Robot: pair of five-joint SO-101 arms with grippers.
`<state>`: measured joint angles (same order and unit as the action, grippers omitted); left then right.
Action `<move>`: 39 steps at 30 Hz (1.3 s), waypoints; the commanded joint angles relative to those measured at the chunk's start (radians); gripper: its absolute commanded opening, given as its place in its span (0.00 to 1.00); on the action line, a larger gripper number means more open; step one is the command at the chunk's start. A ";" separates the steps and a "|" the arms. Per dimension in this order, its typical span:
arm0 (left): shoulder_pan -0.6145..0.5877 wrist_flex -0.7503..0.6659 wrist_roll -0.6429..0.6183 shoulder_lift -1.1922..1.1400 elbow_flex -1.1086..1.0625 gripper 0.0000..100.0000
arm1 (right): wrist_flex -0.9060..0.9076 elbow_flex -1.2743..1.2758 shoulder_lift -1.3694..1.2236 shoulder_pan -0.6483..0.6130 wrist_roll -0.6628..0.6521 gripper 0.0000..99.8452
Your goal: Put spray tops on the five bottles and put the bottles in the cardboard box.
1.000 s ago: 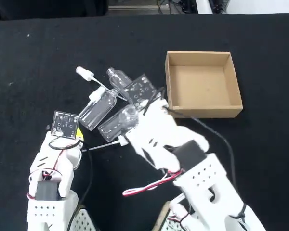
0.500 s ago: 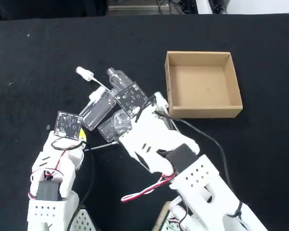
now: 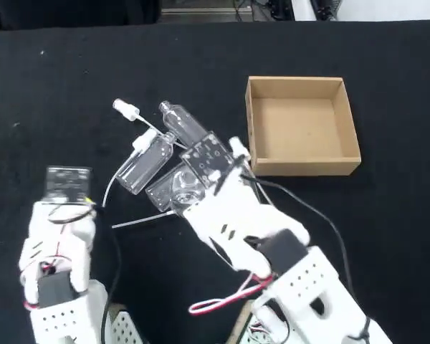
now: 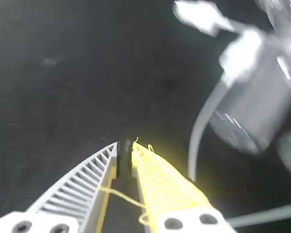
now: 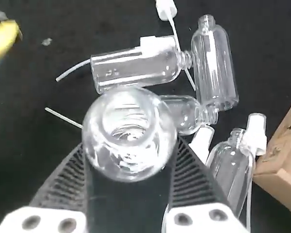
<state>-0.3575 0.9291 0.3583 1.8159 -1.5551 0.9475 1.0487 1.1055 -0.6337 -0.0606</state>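
Over the table, high view: your right gripper (image 3: 183,189) sits in the middle of the bottle cluster, clamped around a clear bottle (image 3: 185,182). It is left of the cardboard box (image 3: 301,167) and apart from it.
Cluster, high view: a lying bottle (image 3: 145,163) with a white spray head (image 3: 140,143) at its neck end rests just beside the gripped one. An open bottle (image 3: 184,123) lies beyond, and a loose spray top (image 3: 126,110) marks the far-left edge of the group.
Box, high view: open-topped on the black table (image 3: 57,72), its brown floor showing.
Left arm, high view: your left arm (image 3: 57,244) is at the near left, well apart from the box.
Left fingers, left wrist view: on your left gripper (image 4: 125,147) the grey finger (image 4: 85,182) and yellow finger (image 4: 160,179) are drawn nearly together. There is just a sliver between the tips and nothing in it.
Ahead of them, left wrist view: a blurred bottle (image 4: 262,107) with a white head, and a thin tube (image 4: 200,131) curving down near the yellow finger.
Right fingers, right wrist view: both black fingers (image 5: 60,182) press the sides of the clear bottle (image 5: 128,133). You see it end-on, round and transparent.
Behind it, right wrist view: the lying bottle (image 5: 136,68), the open bottle (image 5: 213,63) and a tucked bottle (image 5: 186,112) just behind the gripped one. An untopped bottle (image 5: 230,167) with a loose spray top against it lies just beside the box corner (image 5: 281,145).
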 commanded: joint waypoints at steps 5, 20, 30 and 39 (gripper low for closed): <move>-0.045 0.091 -0.144 -0.150 0.407 0.25 | 0.008 0.036 0.159 -0.008 0.002 0.01; 0.170 0.126 -0.450 -1.519 1.333 0.23 | -0.048 0.099 0.177 -0.005 0.000 0.01; 0.231 0.135 -0.770 -2.245 1.992 0.23 | -0.048 0.107 0.179 -0.005 0.000 0.01; 0.228 0.213 -0.838 -2.585 2.371 0.30 | -0.046 0.107 0.179 -0.006 -0.002 0.01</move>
<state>-0.1304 1.0963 -0.4319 -0.7050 0.6084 0.9260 1.1592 1.2528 -0.6352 -0.0606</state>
